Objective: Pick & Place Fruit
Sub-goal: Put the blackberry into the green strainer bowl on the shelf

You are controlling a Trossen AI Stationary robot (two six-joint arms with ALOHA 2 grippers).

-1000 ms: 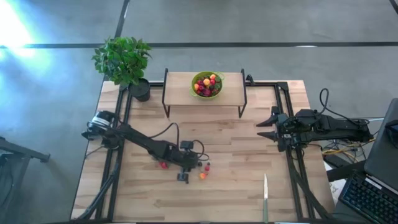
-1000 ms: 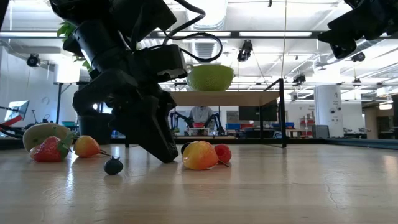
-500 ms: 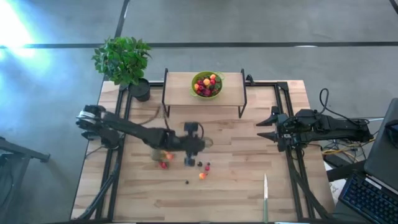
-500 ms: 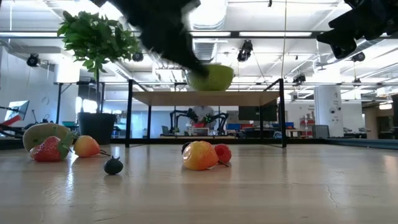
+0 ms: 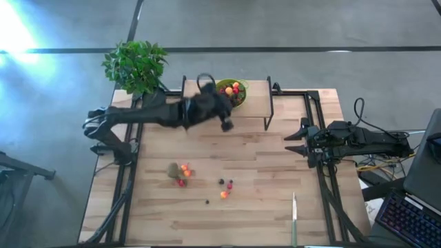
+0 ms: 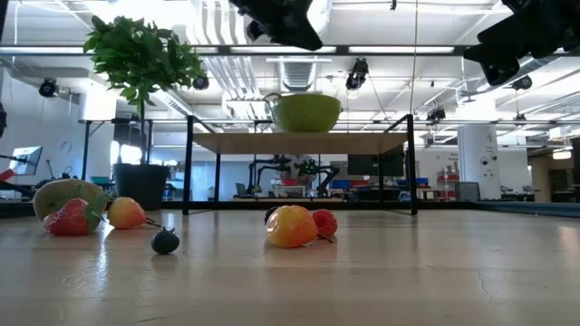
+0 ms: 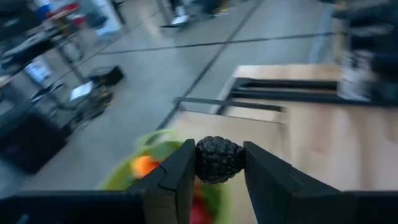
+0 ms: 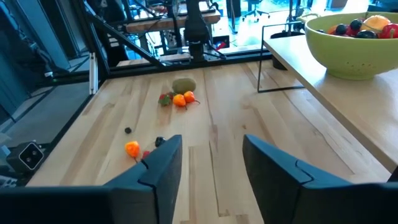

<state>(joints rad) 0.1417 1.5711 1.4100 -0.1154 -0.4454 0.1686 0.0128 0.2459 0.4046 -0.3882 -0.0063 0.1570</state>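
Reaching across the back of the table, the left arm stretches from its base at the left edge toward the small raised shelf (image 5: 207, 103), and the left gripper (image 7: 216, 163) is clamped on a dark, bumpy blackberry (image 7: 219, 159) pinched between its two fingers. Seen from the left wrist, the berry hangs above the lime-green bowl (image 7: 134, 171), where blurred orange and red fruit lie. From above, the left gripper (image 5: 222, 118) sits at the front edge of the shelf, just beside the bowl (image 5: 231, 93), which is already heaped with red, yellow and dark fruit. Loose fruit remains on the wooden table (image 5: 262, 207): a fuzzy brown kiwi (image 5: 173, 169) touching a strawberry (image 5: 180, 182) and a small orange fruit (image 5: 186, 172), then, a little to the right, a dark berry (image 5: 221, 182), a red berry (image 5: 230, 184) and a yellow-orange peach (image 5: 224, 195), with a tiny dark blueberry (image 5: 207, 202) nearer the front. A slim knife (image 5: 294, 217) lies near the front right. The right gripper (image 5: 296, 141) waits at the right edge of the table, its fingers (image 8: 163, 163) apart and holding nothing. A potted plant (image 5: 138, 69) stands at the back left corner.
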